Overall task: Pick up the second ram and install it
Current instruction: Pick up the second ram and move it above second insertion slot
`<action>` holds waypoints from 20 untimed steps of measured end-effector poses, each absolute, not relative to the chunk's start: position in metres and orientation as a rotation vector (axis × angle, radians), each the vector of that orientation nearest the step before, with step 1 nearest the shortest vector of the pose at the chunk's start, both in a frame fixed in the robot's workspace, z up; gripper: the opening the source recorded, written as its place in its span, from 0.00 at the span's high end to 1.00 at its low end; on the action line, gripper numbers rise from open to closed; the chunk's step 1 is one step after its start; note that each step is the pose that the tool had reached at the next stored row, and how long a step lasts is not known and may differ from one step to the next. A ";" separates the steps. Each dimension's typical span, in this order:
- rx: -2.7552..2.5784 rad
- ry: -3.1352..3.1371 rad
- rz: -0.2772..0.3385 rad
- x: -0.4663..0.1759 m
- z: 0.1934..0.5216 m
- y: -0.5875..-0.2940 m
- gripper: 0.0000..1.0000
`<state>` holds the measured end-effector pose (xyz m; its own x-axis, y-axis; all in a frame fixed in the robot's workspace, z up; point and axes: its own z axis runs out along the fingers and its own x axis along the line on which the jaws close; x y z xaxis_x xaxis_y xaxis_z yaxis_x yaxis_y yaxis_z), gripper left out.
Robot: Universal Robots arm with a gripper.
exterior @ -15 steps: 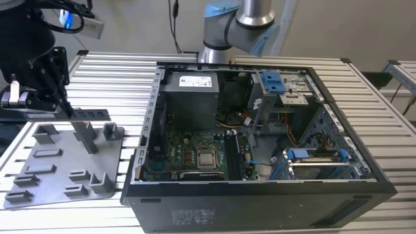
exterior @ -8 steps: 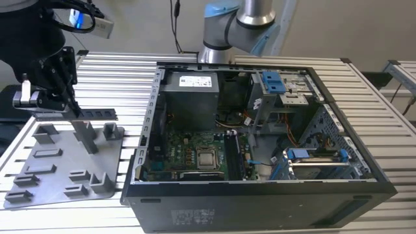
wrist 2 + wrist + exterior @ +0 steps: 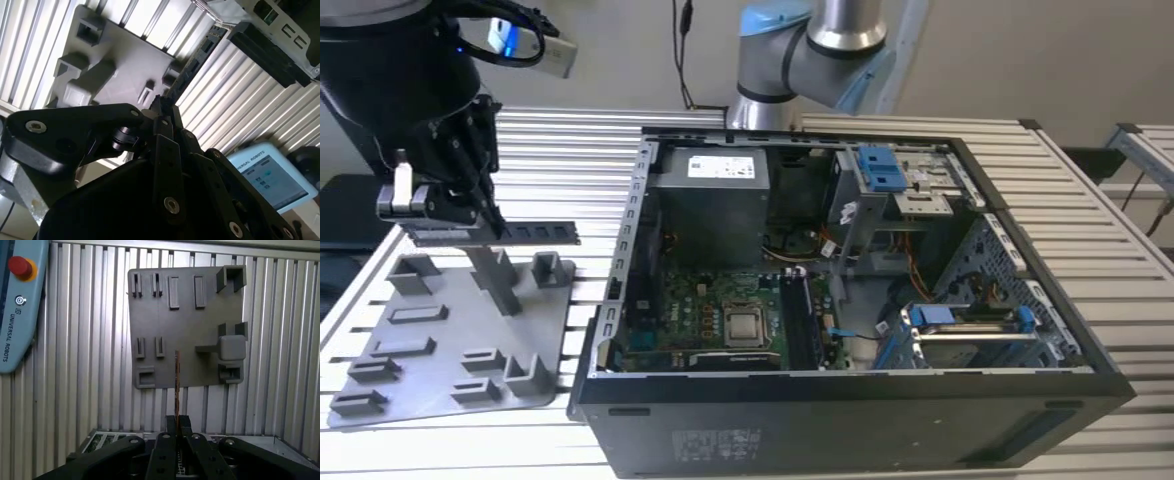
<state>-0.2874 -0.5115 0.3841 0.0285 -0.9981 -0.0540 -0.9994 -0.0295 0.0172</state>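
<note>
My gripper (image 3: 470, 222) hangs above the grey plastic tray (image 3: 440, 345) at the exterior view's left. It is shut on the second ram (image 3: 500, 232), a thin dark strip held level and clear of the tray's posts. In the first wrist view the ram (image 3: 176, 382) shows edge-on, sticking out from the closed fingertips (image 3: 171, 426) over the tray (image 3: 185, 315). In the second wrist view the strip (image 3: 189, 67) runs out from the gripper (image 3: 163, 107). The black memory slots (image 3: 798, 320) lie on the motherboard inside the open computer case (image 3: 1014, 330).
The case lies on its side on the slatted metal table (image 3: 574, 170), right of the tray. Inside are a power supply (image 3: 710, 205), a processor socket (image 3: 744, 327) and blue drive brackets (image 3: 886, 168). A teach pendant (image 3: 20, 305) lies on the table.
</note>
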 end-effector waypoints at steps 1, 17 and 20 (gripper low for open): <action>-2.235 2.171 0.079 -0.286 0.384 -0.511 0.86; -2.235 2.171 0.079 -0.261 0.384 -0.508 0.86; -2.235 2.171 0.079 -0.256 0.384 -0.508 0.86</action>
<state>-0.2562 -0.5076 0.3840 0.0285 -0.9981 -0.0541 -0.9994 -0.0295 0.0172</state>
